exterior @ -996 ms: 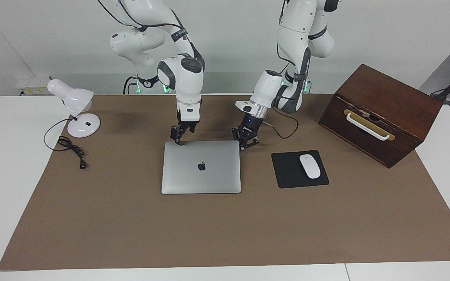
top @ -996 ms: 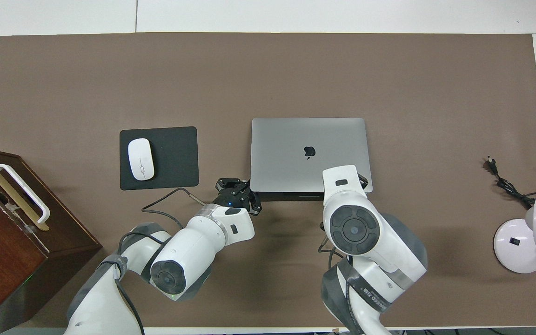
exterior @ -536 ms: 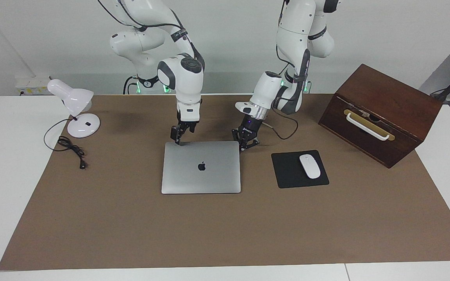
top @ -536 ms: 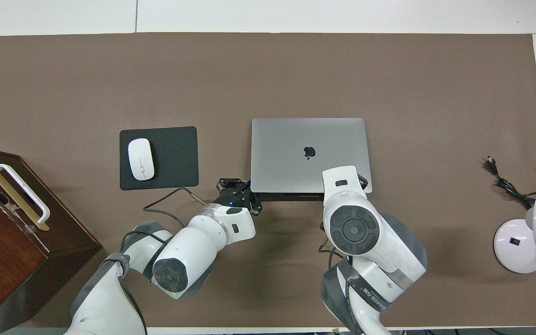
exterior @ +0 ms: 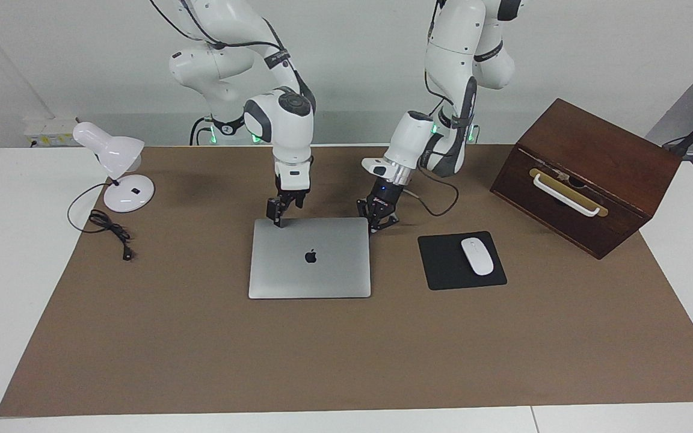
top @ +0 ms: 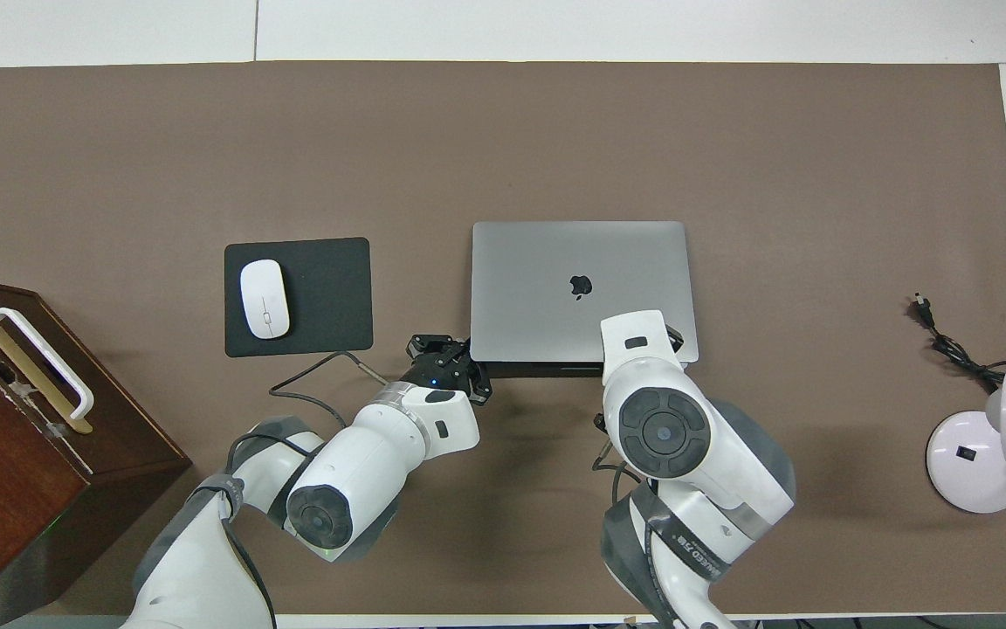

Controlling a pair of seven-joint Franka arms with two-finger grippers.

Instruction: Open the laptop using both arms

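The laptop [exterior: 309, 257] is lying partly open on the worktop [exterior: 346, 355], with the left gripper [exterior: 381, 223] and right gripper [exterior: 277, 218] crowding the corners of its edge nearest the robots. A mouse pad [exterior: 452, 264] is sitting just beside it toward the left arm's end, a wooden box [exterior: 587, 174] bulking near that end. Open worktop is stretching farther from the robots.

Partly open laptop flanked by two grippers at its robot-side edge

The laptop [top: 580, 288] lay partly open on the brown mat [top: 503, 140], logo up. The left gripper [top: 451, 358], fingertips together, sat at the laptop's nearer corner toward the mouse pad [top: 298, 297], which carried a white mouse [top: 264, 299]. The right gripper [top: 673, 336] was mostly hidden under its own wrist at the other nearer corner. A wooden box [top: 23, 419] and lamp [top: 992, 445] stood at the table's ends.
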